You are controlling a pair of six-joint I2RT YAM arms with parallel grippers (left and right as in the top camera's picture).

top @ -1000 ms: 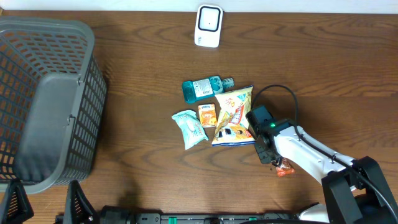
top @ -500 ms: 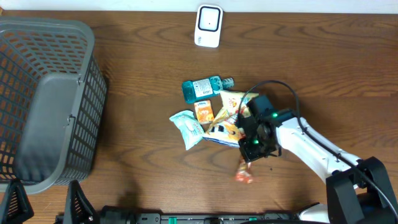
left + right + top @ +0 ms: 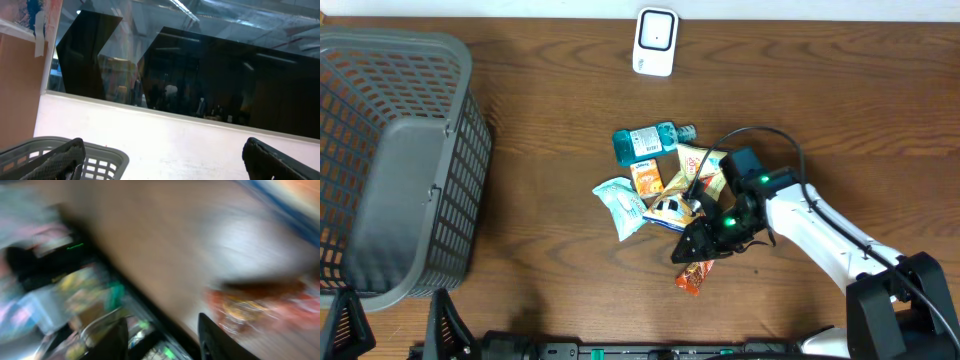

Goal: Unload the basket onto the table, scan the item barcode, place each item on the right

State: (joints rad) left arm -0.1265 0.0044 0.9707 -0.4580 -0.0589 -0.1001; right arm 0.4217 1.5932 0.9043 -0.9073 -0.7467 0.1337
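A small orange-red snack packet (image 3: 692, 276) lies on the wooden table just in front of my right gripper (image 3: 703, 247). In the blurred right wrist view the two dark fingers (image 3: 214, 336) stand apart with nothing between them, and the orange packet (image 3: 260, 305) lies off to their right. Behind the gripper is a cluster of items: a yellow chip bag (image 3: 698, 180), a small orange box (image 3: 647, 180), a pale teal pouch (image 3: 623, 205) and a teal bottle (image 3: 645, 141). The white scanner (image 3: 655, 42) stands at the table's far edge. My left gripper (image 3: 165, 160) is wide open, facing a white wall.
A large grey plastic basket (image 3: 400, 160) fills the table's left side, and its rim (image 3: 100, 155) shows low in the left wrist view. A black cable (image 3: 770, 135) loops over the right arm, near the chip bag.
My right gripper swung left from the front right with the orange packet, then opened; the packet now lies loose on the table. The chip bag was nudged left. The left gripper is unchanged.
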